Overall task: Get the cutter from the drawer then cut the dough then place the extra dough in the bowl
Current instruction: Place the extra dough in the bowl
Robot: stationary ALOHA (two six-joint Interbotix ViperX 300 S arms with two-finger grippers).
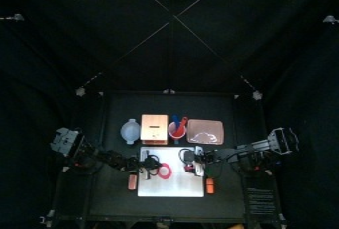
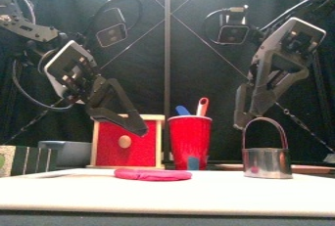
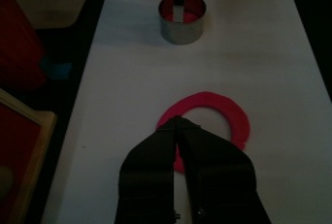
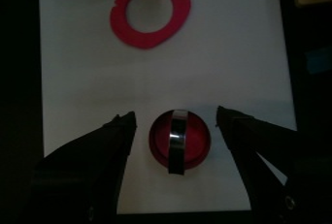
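— Pink flat dough ring (image 2: 152,174): nearer which hand?
— The left hand (image 3: 178,126), closed, just above it on the white board (image 3: 259,53) by the worktop's (image 1: 169,209) front edge; the right hand (image 4: 177,114) gapes over the round metal cutter (image 2: 267,161).

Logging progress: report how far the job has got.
Done: the cutter stands out on the board, and a ring lies cut. In hand: left gripper, jaws shut, hovers at the ring; right gripper, jaws open, over the cutter. Left: ring into the bowl.
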